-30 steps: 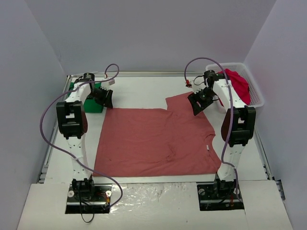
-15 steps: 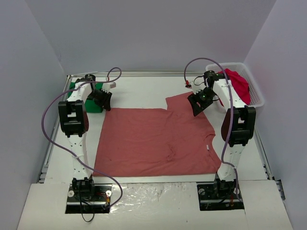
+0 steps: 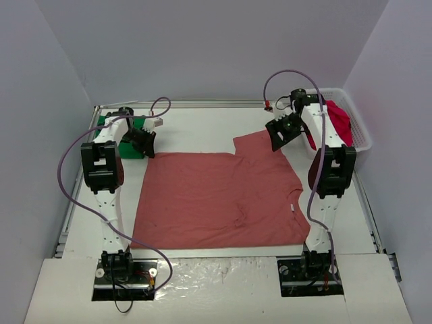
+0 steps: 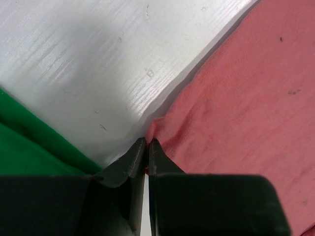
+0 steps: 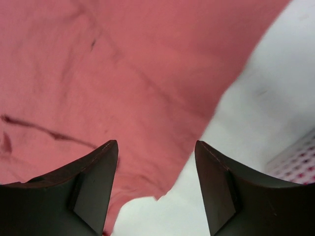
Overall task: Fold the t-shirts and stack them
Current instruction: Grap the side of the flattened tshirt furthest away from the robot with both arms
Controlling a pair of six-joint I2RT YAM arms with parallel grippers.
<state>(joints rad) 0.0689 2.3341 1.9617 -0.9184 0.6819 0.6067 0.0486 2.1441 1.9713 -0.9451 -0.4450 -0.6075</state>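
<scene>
One pink tee (image 3: 219, 199) lies flat on the surface (image 3: 202, 125); the right tool (image 3: 282, 135) has moved back over its far sleeve. Left wrist: the left tool (image 4: 147, 142) has just closed, pinching the tee's corner. Right wrist: jaws open above the sleeve, so folding likely waits on that grip.

The salmon-pink t-shirt (image 3: 219, 199) under me is one plain, dusty colour, with no print, only a few tiny dark specks and darker crease lines. My left gripper (image 4: 146, 143) and right gripper (image 5: 155, 143) are both matte black. Beside the left one lies a green t-shirt (image 4: 29, 147), bright and solid. The tabletop (image 3: 196, 128) is white with a faint brushed grain. The basket (image 3: 362, 138) is white lattice, and the crimson t-shirt (image 3: 339, 120) in it shows red through the holes. My cables (image 3: 67, 175) are purple and the walls (image 3: 216, 47) are pale lavender-grey.
</scene>
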